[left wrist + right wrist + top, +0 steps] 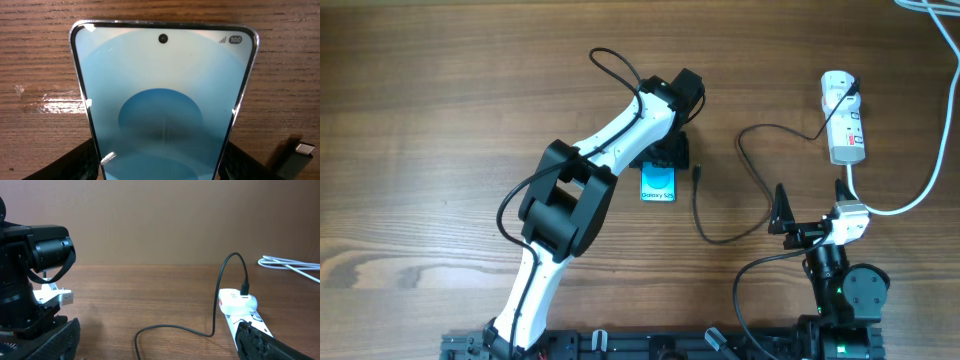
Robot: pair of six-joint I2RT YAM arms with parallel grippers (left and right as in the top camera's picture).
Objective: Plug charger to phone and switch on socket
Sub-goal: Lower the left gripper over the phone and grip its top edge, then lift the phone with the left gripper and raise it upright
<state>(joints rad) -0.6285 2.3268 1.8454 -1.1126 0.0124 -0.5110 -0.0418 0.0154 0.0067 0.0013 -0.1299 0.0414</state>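
Phone [658,186] lies screen-up and lit at the middle of the worktop [420,100]. The left end effector [668,152] pinches it: in the left wrist view its dark fingers [70,162] meet both long edges. Only the edges are gripped, so a sideways push from a plug could pivot or slide the phone. No charging port shows in any view, so I cannot tell which end must be approached.

Just beside the phone's right edge, apart from it, the charger [695,208] ends in its connector tip [304,148]. The tip lies loose on the wood and nothing holds it. A poor pick there could present the tip skewed and jam it against the frame.

The cable then loops toward the near edge and back up, crossing between the phone and the right end effector [810,200]. That end effector hangs spread and empty near the near-right corner. The slack lies in its way, and a reach could snag it.

Toward the far-right corner sits the socket [844,120] with the black plug [245,287] seated in it. A hard tug on the cable could drag the strip or unseat the plug. The white cord [920,203] runs close past the right wrist toward the right edge and could catch during the reach for the switch.
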